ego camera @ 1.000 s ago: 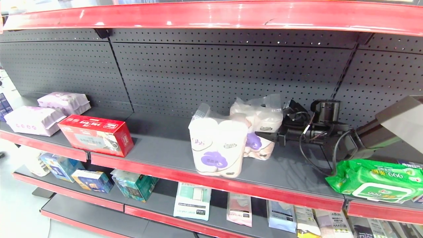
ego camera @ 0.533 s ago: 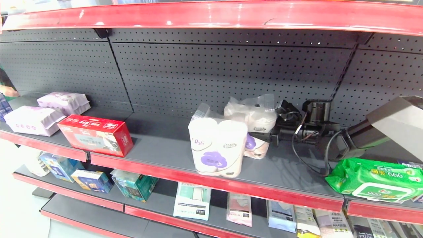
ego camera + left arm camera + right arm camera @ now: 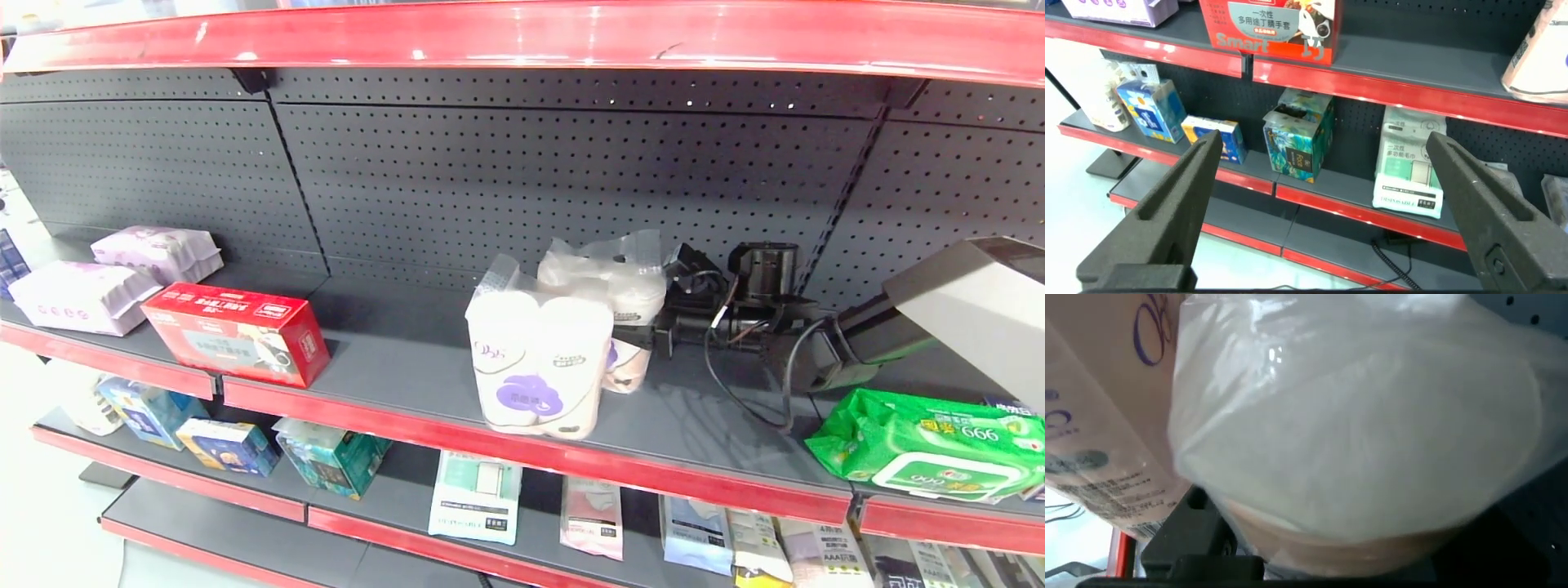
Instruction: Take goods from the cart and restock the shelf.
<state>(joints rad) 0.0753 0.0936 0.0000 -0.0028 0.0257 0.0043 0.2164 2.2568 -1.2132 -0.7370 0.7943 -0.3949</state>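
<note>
A pack of white toilet rolls with purple print (image 3: 539,363) stands upright near the front of the grey shelf (image 3: 392,351). Just behind it and to its right a second toilet roll pack (image 3: 608,273) leans, partly hidden by the first. My right gripper (image 3: 653,335) is shut on this second pack from its right side. In the right wrist view the pack's clear wrap (image 3: 1355,416) sits right against the camera, above a dark finger (image 3: 1200,539). My left gripper (image 3: 1323,143) is open, holds nothing, and faces the lower shelves.
A red box (image 3: 237,331) and two lilac tissue packs (image 3: 82,294) lie at the shelf's left. A green wet-wipe pack (image 3: 931,445) lies at the right front. The pegboard back wall (image 3: 490,180) is close behind. Boxes and packets (image 3: 1298,135) line the lower shelves.
My right gripper has moved left along the shelf with the toilet roll pack in it, bringing it further behind the front pack.
</note>
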